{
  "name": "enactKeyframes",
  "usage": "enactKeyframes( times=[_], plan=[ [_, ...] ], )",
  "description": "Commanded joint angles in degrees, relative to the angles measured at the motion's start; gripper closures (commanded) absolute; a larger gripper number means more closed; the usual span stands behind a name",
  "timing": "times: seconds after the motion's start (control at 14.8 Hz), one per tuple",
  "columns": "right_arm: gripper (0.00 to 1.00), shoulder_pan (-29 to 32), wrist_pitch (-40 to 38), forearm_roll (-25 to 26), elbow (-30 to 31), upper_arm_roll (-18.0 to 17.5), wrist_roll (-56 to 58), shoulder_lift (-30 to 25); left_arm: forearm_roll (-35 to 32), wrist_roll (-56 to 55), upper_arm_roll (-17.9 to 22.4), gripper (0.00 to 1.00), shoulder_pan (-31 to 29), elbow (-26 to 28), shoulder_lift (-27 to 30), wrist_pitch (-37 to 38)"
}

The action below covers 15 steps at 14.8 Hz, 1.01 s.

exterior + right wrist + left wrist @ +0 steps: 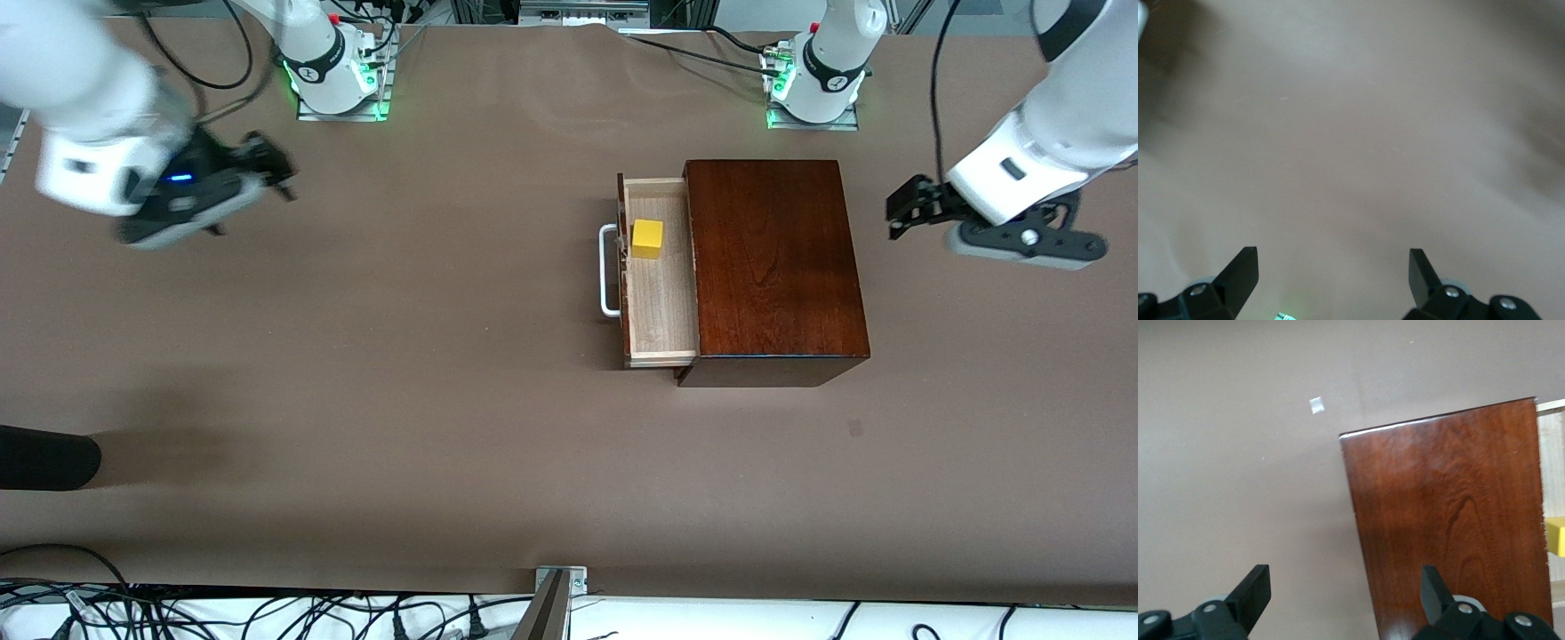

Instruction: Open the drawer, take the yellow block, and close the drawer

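In the front view, the drawer (660, 271) was seen pulled out of the mahogany box (772, 267) toward the right arm's end of the table (444, 400), its white handle (608, 270) leading, so that the pale tray was laid bare for a reach from above. The yellow block (646, 238) was found in that tray, in the part farther from the front camera and close to the drawer front. The left pincer (905, 213) was held over bare table just past the box at the left arm's end, with the whole box between it and the block; the right pincer (267, 169) was moving fast, well apart over the right arm's end. In the left wrist view, the left pincer (1345, 590) was shown spread wide and empty, the box top ahead of it and an edge of the yellow block (1555, 537) caught at the frame's border. In the right wrist view, the right pincer (1333, 268) was likewise shown wide and empty, with only table beneath.
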<state>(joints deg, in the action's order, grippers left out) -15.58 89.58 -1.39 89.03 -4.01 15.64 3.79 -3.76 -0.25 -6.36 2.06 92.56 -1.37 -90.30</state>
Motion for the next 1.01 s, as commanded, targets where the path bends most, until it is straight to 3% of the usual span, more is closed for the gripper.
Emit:
enactKeyframes(
  times=[0.0, 0.27, 0.4, 0.54, 0.67, 0.94],
  plan=[
    [0.0, -6.3, -0.8, 0.0, -1.8, -4.1, 1.5, 0.9, 3.7, 1.1, 3.9, 0.0, 2.0, 7.4, 4.7, -6.6],
    [0.0, -18.6, 5.1, 0.2, -3.2, -5.8, 1.1, 6.6, 5.7, -0.2, 4.4, 0.0, 1.2, 10.4, 5.4, -10.2],
    [0.0, -22.9, 10.1, 0.2, -4.8, -5.8, 1.3, 10.2, 5.1, 0.1, 4.4, 0.0, 0.8, 10.1, 5.6, -6.7],
    [0.0, -26.3, 11.7, 0.5, -8.4, -5.8, 1.9, 14.6, 3.3, 0.0, 4.2, 0.0, 0.8, 8.2, 4.8, -4.3],
    [0.0, -30.2, 11.8, 3.9, -14.4, -5.7, 2.2, 20.2, 2.7, 0.0, 3.8, 0.0, 0.8, 7.8, 4.3, -4.6],
    [0.0, -33.5, 11.8, 7.4, -23.7, -5.7, 6.3, 29.4, 2.7, 0.1, 3.5, 0.0, 0.9, 7.5, 4.4, -4.6]
  ],
)
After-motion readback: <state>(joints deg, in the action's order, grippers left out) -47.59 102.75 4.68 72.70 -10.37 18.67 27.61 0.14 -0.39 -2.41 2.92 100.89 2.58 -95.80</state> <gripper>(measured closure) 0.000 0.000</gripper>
